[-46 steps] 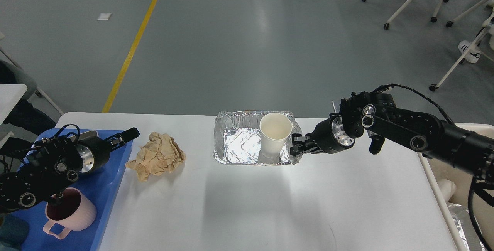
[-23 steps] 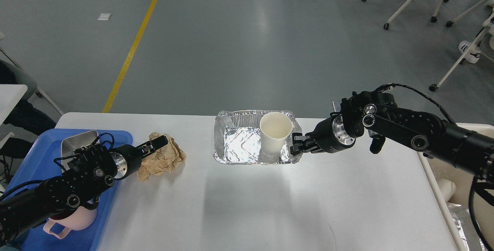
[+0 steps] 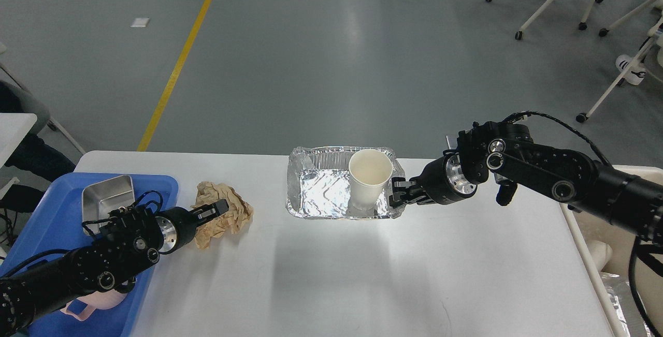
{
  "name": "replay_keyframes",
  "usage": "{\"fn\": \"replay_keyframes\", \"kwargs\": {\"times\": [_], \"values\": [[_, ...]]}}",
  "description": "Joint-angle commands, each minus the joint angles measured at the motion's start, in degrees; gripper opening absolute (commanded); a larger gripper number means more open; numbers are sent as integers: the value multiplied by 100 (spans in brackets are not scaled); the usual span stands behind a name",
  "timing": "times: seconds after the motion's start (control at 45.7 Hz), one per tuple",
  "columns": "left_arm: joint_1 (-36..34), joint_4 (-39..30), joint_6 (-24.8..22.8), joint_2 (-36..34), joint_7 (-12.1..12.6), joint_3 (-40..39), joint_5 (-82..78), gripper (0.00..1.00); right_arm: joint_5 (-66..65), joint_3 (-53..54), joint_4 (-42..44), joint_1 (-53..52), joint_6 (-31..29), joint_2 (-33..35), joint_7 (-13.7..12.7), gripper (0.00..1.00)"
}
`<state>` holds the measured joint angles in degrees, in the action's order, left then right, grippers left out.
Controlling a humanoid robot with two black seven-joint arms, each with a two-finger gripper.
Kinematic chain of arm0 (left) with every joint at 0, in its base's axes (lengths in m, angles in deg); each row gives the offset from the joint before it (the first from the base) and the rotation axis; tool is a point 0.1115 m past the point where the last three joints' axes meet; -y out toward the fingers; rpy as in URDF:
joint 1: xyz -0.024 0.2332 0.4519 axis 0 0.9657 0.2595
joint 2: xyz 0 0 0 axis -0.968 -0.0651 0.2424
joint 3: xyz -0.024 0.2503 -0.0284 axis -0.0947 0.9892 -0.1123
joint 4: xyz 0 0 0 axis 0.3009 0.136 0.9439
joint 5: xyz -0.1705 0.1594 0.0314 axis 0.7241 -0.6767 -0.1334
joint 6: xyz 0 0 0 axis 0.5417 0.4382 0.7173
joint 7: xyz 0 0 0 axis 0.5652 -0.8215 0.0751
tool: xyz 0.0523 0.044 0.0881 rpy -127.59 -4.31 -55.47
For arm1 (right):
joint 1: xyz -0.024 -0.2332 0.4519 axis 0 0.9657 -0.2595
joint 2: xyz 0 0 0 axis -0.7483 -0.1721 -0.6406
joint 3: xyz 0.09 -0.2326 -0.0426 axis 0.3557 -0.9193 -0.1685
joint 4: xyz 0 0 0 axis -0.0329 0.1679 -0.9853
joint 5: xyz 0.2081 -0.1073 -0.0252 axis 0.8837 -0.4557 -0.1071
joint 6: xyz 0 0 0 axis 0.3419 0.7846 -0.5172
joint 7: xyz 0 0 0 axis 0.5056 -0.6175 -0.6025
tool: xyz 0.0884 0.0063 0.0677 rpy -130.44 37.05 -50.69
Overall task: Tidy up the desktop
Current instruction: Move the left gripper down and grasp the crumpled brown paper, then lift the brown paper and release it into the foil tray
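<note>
Two hands at work on your white tabletop point(image 3: 362, 275)

Your left hand point(image 3: 213, 208) lies over the crumpled brown paper point(image 3: 230, 213); your right hand point(image 3: 398, 192) meets the foil tray point(image 3: 321, 189) holding a paper cup point(image 3: 369, 177).

One white desktop point(image 3: 362, 275) is seen. Held above it are counted one foil tray point(image 3: 316, 192) and one white paper cup point(image 3: 369, 179), and on it one crumpled brown paper ball point(image 3: 233, 207). One blue plastic tray point(image 3: 52, 223) is counted at the left, with one small metal tin point(image 3: 107, 201) and one pink mug point(image 3: 98, 303) in it. Two black grippers are counted, the left gripper point(image 3: 211, 210) and the right gripper point(image 3: 398, 192).
</note>
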<state>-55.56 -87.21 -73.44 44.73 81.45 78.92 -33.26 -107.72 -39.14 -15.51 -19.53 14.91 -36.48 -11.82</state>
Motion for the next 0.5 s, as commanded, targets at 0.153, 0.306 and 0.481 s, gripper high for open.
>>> {"fn": "replay_keyframes", "kwargs": {"times": [0.153,0.306,0.481], "values": [[-222,-377,-541,-246,-401,-21,44,2,-17,0,20,-17,17,-26,-9,0],[-275,-1448,-567,-1194,-401,-135,52,2,-17,9,47,-17,17,-17,0,0],[-424,-2758,-637,-2258,-410,-1013,79,2,-17,0,56,-52,17,-87,-9,0]]}}
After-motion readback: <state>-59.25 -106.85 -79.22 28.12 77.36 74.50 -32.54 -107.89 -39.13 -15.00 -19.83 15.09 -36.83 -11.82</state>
